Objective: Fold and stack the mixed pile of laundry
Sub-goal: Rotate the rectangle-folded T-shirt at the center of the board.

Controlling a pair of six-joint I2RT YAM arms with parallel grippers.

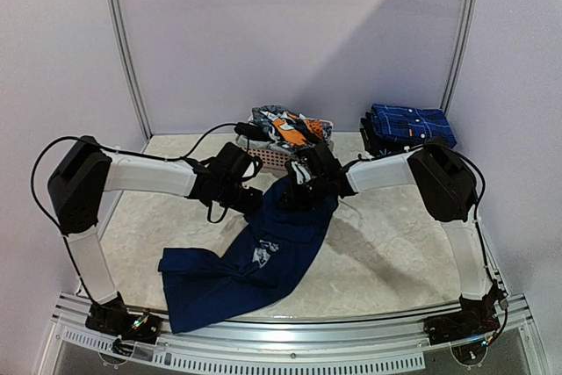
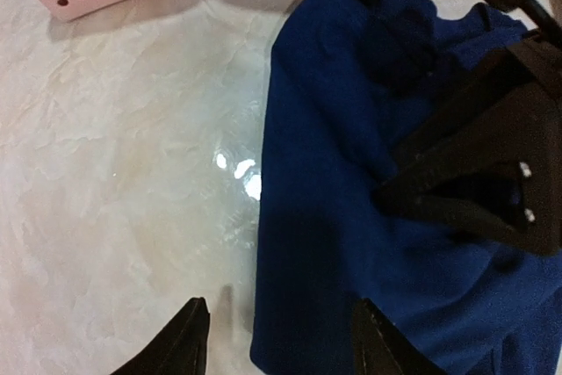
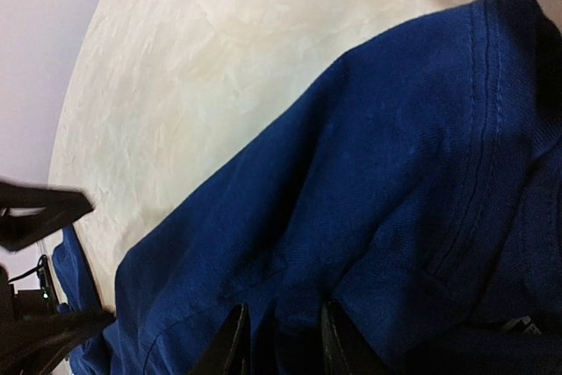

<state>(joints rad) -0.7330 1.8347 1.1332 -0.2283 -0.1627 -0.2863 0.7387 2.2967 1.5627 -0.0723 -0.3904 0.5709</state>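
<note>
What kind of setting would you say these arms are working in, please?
Probably a robotics test cell, not a home: plain pale walls box in a marbled beige tabletop holding a pale pink perforated plastic basket and a navy T-shirt.

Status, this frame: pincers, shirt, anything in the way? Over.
Left pincer open over edge of navy T-shirt. Right pincer shut on its far end. Shirt rumpled, unfolded. Pink basket just behind, more laundry inside.

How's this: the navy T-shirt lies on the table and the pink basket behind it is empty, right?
Not quite: the pink basket is not empty; it holds patterned garments, as the top external view shows. The navy T-shirt does lie on the table.
</note>
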